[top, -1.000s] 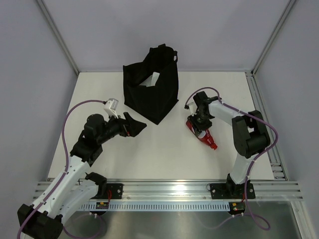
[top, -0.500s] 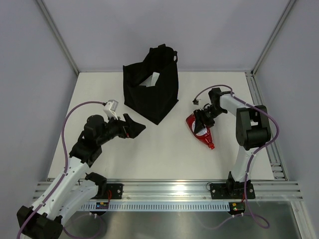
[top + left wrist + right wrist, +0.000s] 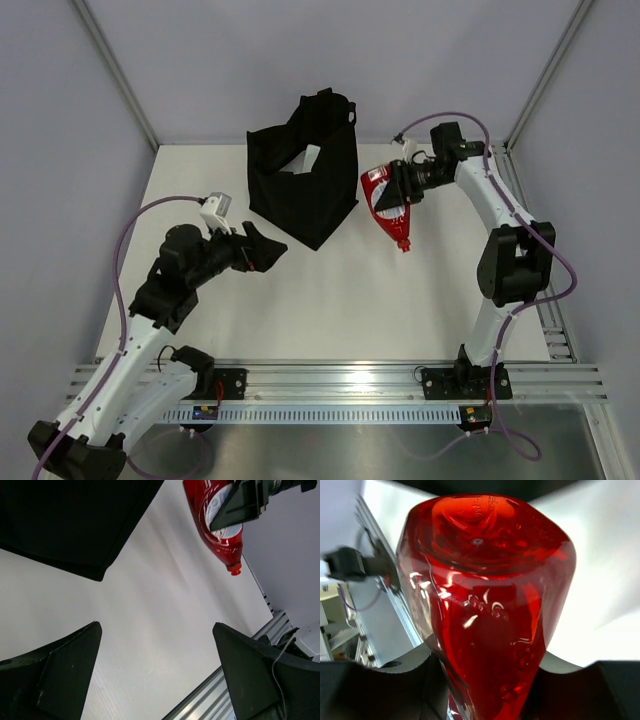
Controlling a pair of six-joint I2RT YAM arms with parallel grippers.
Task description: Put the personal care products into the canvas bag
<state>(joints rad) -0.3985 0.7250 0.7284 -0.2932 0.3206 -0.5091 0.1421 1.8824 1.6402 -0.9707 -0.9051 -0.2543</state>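
from the top, the right gripper (image 3: 402,187) is pinched tight on the red bottle (image 3: 387,206) and holds it up off the table (image 3: 330,300), just right of the bag (image 3: 305,190). the bottle's long way runs from its fat end, up by the bag's top, down to its cap, which points at the near edge. the bag's mouth lies to the left (so that is the way to go, i think). the left gripper (image 3: 270,250) is wide open with nothing in it, near the bag's front corner. left wrist view: bag up left, bottle up right. right wrist view: the bottle's fat end fills it.
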